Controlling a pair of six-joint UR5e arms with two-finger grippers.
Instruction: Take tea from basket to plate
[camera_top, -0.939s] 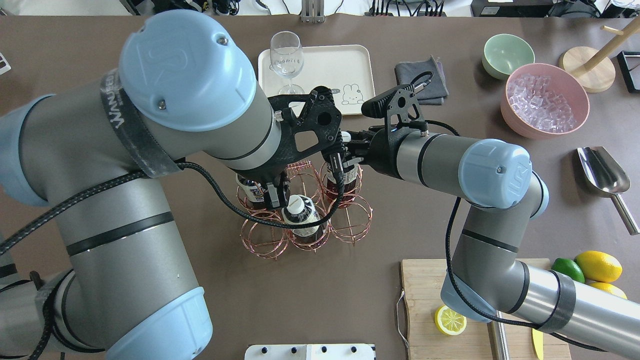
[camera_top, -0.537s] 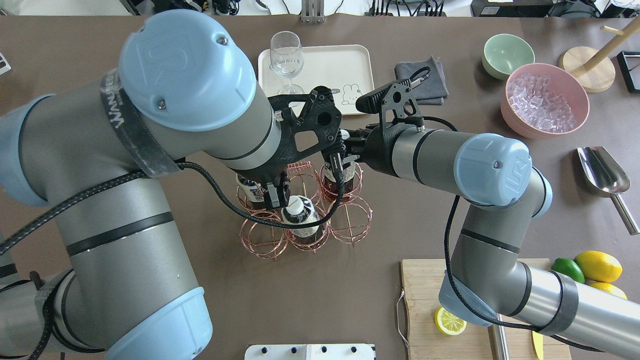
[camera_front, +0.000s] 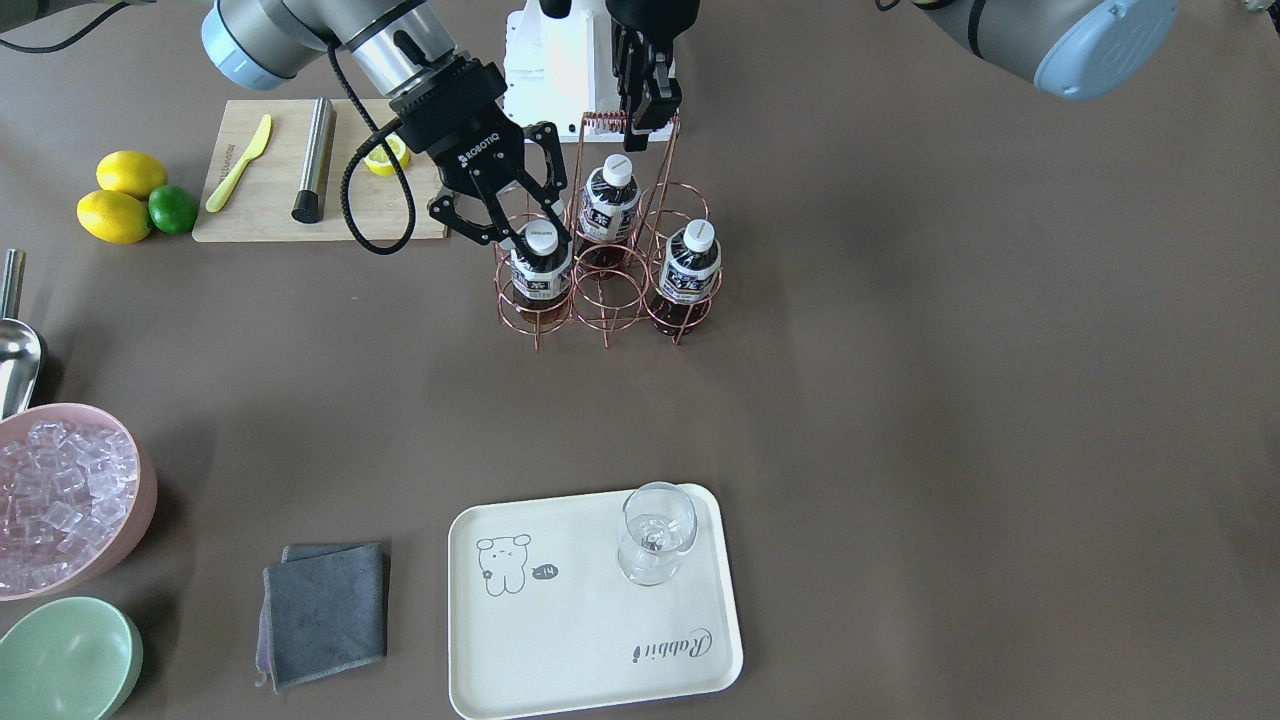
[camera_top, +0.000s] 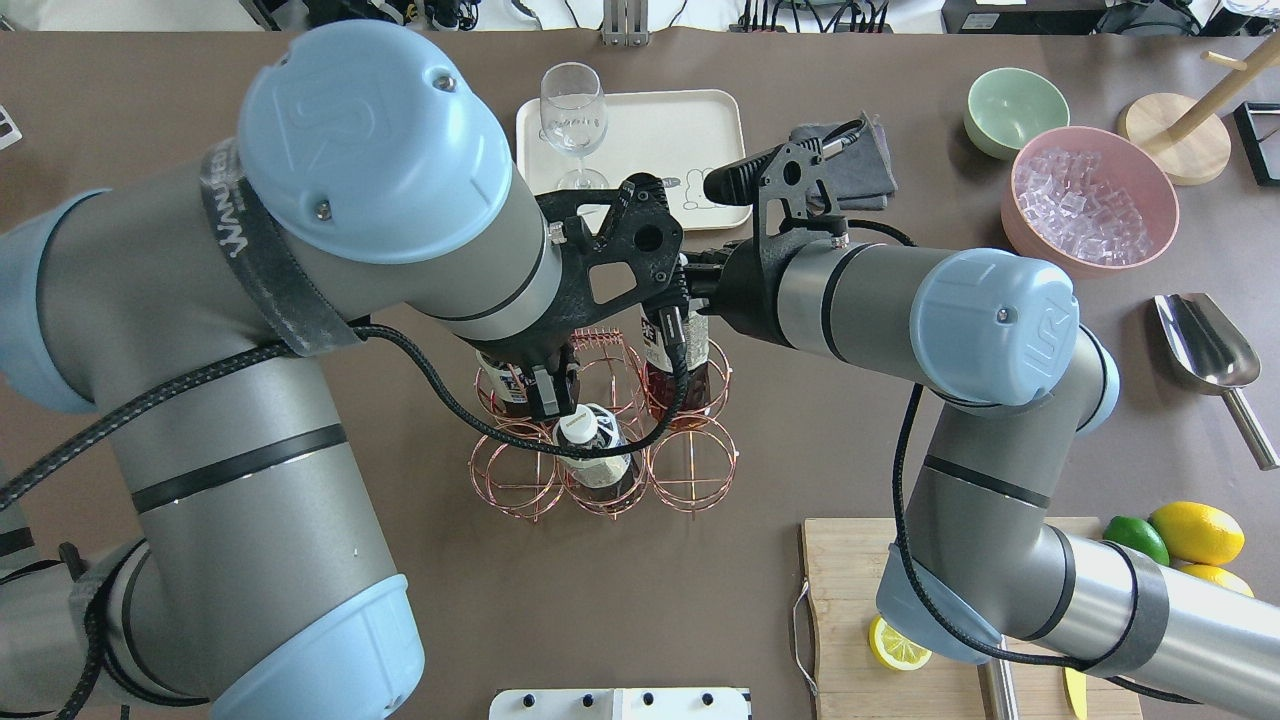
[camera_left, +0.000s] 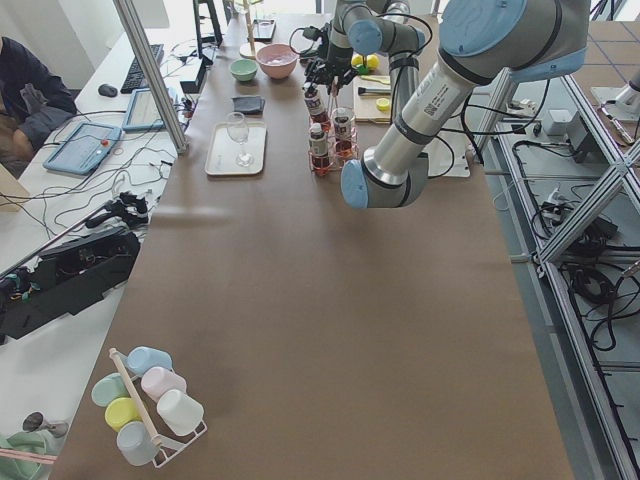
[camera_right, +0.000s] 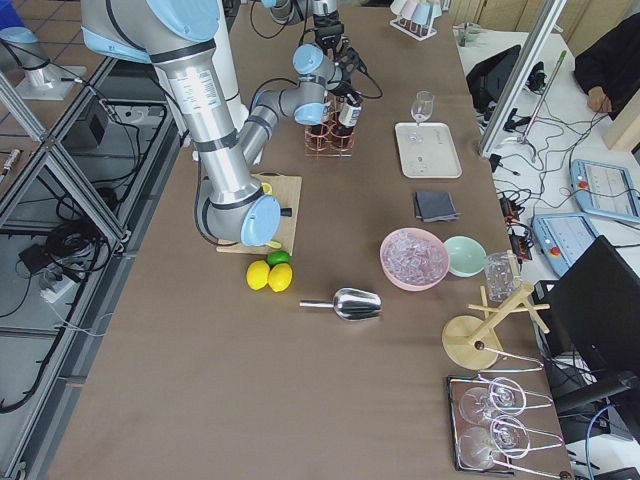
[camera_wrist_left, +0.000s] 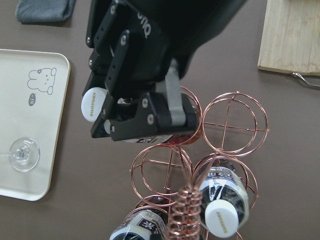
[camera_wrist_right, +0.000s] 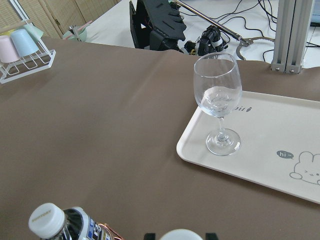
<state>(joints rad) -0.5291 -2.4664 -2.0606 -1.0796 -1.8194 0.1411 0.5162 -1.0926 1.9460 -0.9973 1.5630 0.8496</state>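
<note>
A robotics lab: aluminium framing (camera_left: 150, 70) and a cable-strewn operator desk (camera_left: 110, 185) at upper left flank the table (camera_left: 300, 330).

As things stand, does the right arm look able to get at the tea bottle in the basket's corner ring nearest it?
Likely yes: the right gripper clamps the tea just below its cap, reaching in from the side, clear of the basket handle that the left gripper holds.

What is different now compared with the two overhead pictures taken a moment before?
The right gripper, shut on one tea, has moved toward the plate, drawing the bottle up in its ring; the basket shifted slightly. The left gripper stays on the basket's handle, the other two bottles stay in their rings, the wine glass is unmoved.
</note>
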